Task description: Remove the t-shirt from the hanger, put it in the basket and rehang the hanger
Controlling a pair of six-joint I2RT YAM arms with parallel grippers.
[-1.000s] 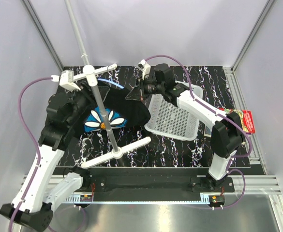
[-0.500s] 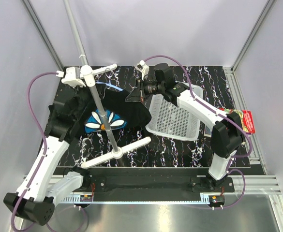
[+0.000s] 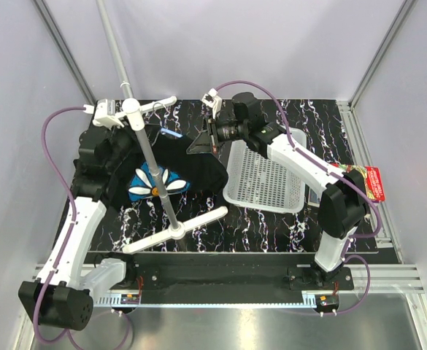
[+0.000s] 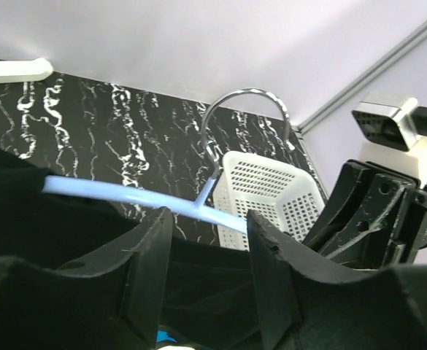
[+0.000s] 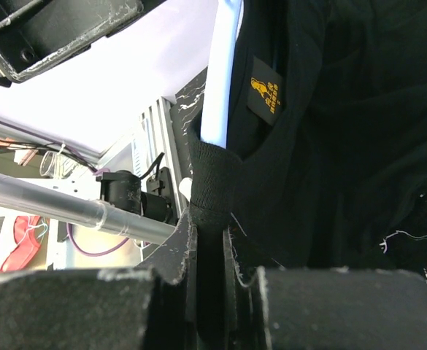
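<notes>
We are mid-removal: our right hand [image 5: 209, 227] pinches the collar of the t-shirt [image 3: 198, 168], and our left hand [image 4: 209, 219] stands open, the hanger [image 4: 125, 196] just beyond its fingers. Next, we judge, the collar must be drawn off that bar. The black, daisy-printed shirt lies rumpled on the tabletop [image 3: 271, 226] beside the basket [image 3: 264, 182].

the black t-shirt [image 3: 198, 169] lies bunched on the table, daisy print facing up. the thin light-blue hanger [image 4: 118, 195] sits inside its neck, tilted, metal hook poking out.
</notes>
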